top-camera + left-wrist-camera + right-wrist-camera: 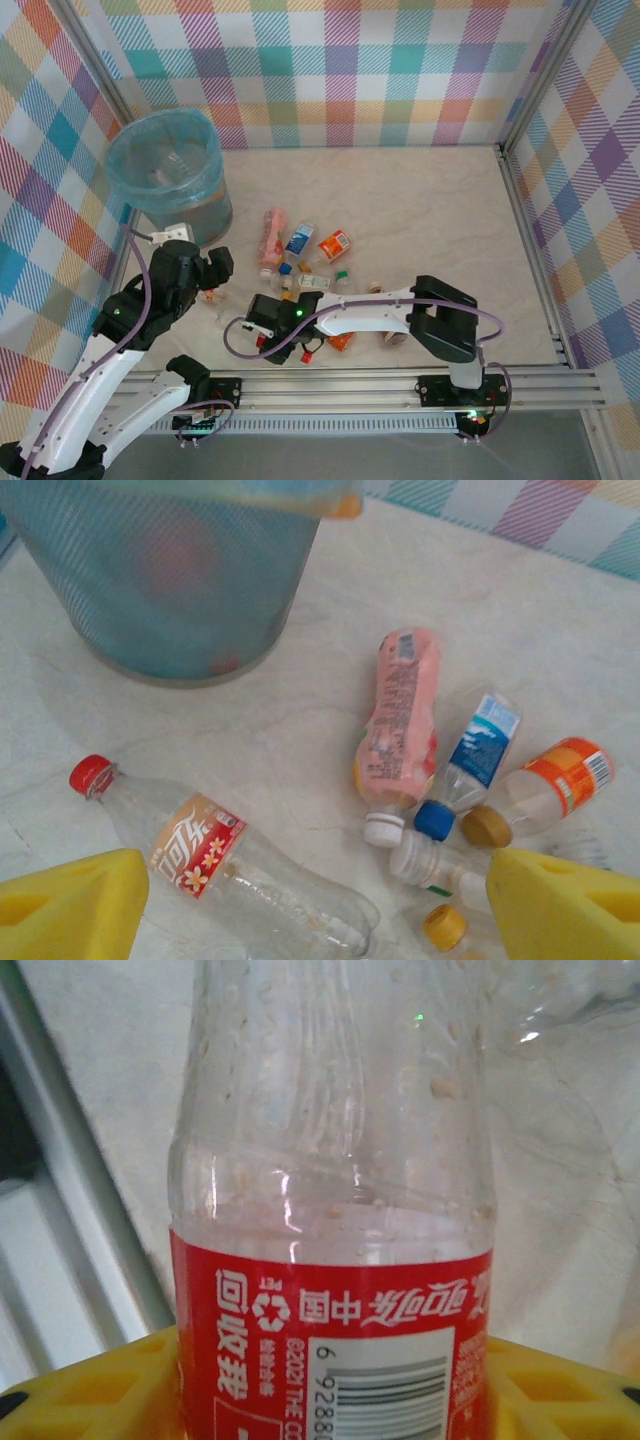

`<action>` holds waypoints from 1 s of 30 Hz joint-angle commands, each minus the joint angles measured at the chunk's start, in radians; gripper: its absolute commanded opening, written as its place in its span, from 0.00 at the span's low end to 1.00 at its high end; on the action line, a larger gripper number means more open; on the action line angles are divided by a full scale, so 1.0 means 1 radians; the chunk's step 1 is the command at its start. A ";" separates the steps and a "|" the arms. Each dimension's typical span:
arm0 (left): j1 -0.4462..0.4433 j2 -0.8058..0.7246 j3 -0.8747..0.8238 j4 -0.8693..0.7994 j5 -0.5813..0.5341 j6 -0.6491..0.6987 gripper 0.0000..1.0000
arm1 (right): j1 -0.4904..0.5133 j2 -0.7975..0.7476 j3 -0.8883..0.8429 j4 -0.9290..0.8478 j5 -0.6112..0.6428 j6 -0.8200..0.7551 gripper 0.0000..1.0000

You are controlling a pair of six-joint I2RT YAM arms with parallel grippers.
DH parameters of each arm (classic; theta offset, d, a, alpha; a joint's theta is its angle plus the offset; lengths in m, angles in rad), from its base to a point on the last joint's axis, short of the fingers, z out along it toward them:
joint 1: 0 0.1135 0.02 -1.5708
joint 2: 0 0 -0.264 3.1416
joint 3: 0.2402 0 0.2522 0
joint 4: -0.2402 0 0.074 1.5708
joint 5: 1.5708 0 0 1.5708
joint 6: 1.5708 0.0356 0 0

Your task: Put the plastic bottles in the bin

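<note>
Right fingers [90, 1390] flank one red-label bottle [330, 1210]; one bin [205, 208].

One bin [205, 212]. At least six plastic bottles [400, 715] in the left wrist view, one pink. The heap's full number cannot be told.

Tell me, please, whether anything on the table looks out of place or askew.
The bottles lie tipped over in a loose heap on the table near the bin; no spill or breakage shows.
</note>
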State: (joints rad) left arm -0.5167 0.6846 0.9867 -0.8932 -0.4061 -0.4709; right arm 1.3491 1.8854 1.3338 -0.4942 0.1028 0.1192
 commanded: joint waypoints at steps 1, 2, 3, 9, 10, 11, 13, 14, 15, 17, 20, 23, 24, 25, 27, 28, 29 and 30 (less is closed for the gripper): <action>-0.006 -0.017 0.076 -0.031 -0.023 0.042 0.88 | 0.008 -0.118 -0.041 0.022 -0.053 -0.002 0.58; -0.006 -0.016 0.100 -0.035 -0.020 0.052 0.88 | 0.007 -0.149 -0.058 0.030 -0.064 -0.004 0.58; -0.006 -0.016 0.122 -0.036 -0.017 0.061 0.88 | 0.007 -0.177 -0.072 0.041 -0.074 -0.007 0.57; -0.006 0.010 0.244 -0.001 0.074 0.096 0.89 | 0.006 -0.371 -0.153 0.096 -0.068 -0.036 0.53; -0.006 0.026 0.263 0.005 0.116 0.099 0.89 | 0.004 -0.403 -0.164 0.102 -0.055 -0.044 0.53; -0.006 0.045 0.285 0.009 0.158 0.101 0.89 | 0.001 -0.434 -0.173 0.108 -0.042 -0.053 0.53; -0.006 0.083 0.315 0.024 0.265 0.112 0.89 | -0.014 -0.489 -0.191 0.114 -0.034 -0.077 0.53; -0.006 0.099 0.322 0.044 0.335 0.125 0.89 | -0.032 -0.517 -0.203 0.118 -0.031 -0.086 0.53; -0.006 0.110 0.322 0.062 0.391 0.132 0.89 | -0.052 -0.540 -0.215 0.123 -0.029 -0.089 0.53; -0.006 0.125 0.313 0.103 0.492 0.128 0.89 | -0.110 -0.593 -0.247 0.136 -0.041 -0.087 0.53; -0.006 0.128 0.288 0.166 0.590 0.097 0.90 | -0.185 -0.671 -0.283 0.152 -0.072 -0.083 0.52; -0.006 0.137 0.270 0.199 0.649 0.066 0.90 | -0.235 -0.756 -0.326 0.195 -0.091 -0.077 0.52; -0.006 0.139 0.266 0.207 0.655 0.056 0.90 | -0.248 -0.783 -0.343 0.209 -0.095 -0.072 0.52; -0.006 0.141 0.259 0.222 0.665 0.043 0.90 | -0.261 -0.810 -0.359 0.226 -0.097 -0.065 0.52; -0.006 0.146 0.238 0.272 0.713 0.016 0.91 | -0.276 -0.860 -0.389 0.255 -0.098 -0.058 0.52; -0.006 0.155 0.229 0.306 0.754 -0.002 0.91 | -0.280 -0.884 -0.402 0.271 -0.100 -0.058 0.52; -0.006 0.166 0.222 0.333 0.801 -0.018 0.91 | -0.281 -0.904 -0.412 0.284 -0.102 -0.059 0.52; -0.006 0.180 0.222 0.349 0.830 -0.031 0.91 | -0.281 -0.918 -0.418 0.296 -0.106 -0.060 0.52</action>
State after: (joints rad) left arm -0.5167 0.8433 1.2263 -0.6563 0.2825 -0.4446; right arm 1.0714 1.0100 0.9352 -0.2932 0.0292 0.0624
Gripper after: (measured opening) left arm 0.910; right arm 0.527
